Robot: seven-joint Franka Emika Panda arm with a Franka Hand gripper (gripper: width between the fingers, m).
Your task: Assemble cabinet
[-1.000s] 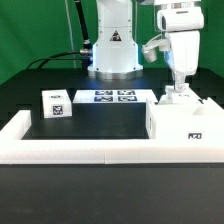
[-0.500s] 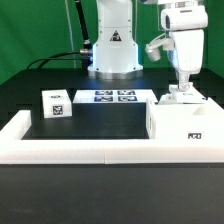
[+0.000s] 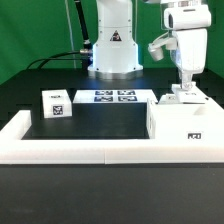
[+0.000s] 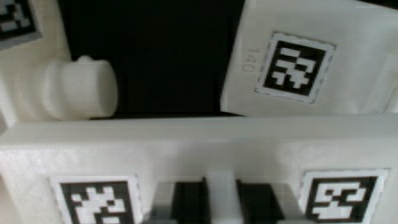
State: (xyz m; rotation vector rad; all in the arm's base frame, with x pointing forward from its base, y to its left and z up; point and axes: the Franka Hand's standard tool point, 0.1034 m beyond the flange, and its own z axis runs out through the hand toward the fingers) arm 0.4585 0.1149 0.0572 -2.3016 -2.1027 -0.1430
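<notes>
The white cabinet body (image 3: 186,122) stands at the exterior view's right, inside the border rail, with a small tag on its front. My gripper (image 3: 182,89) points straight down over its top and is shut on a white cabinet part (image 3: 181,97) that rests on or just above the body. In the wrist view the dark fingers (image 4: 187,205) of my gripper (image 4: 222,205) pinch a thin white rib of that part (image 4: 214,160), with one tag on each side. Beyond it are a tagged white panel (image 4: 302,65) and a round white knob (image 4: 80,85).
A small white tagged cube (image 3: 56,104) sits at the exterior view's left. The marker board (image 3: 114,96) lies flat at the back before the robot base (image 3: 112,50). The low white border rail (image 3: 80,148) runs along the front and both sides.
My gripper and the white part in it have shifted a little toward the exterior view's right over the cabinet body. The cube has not moved.
</notes>
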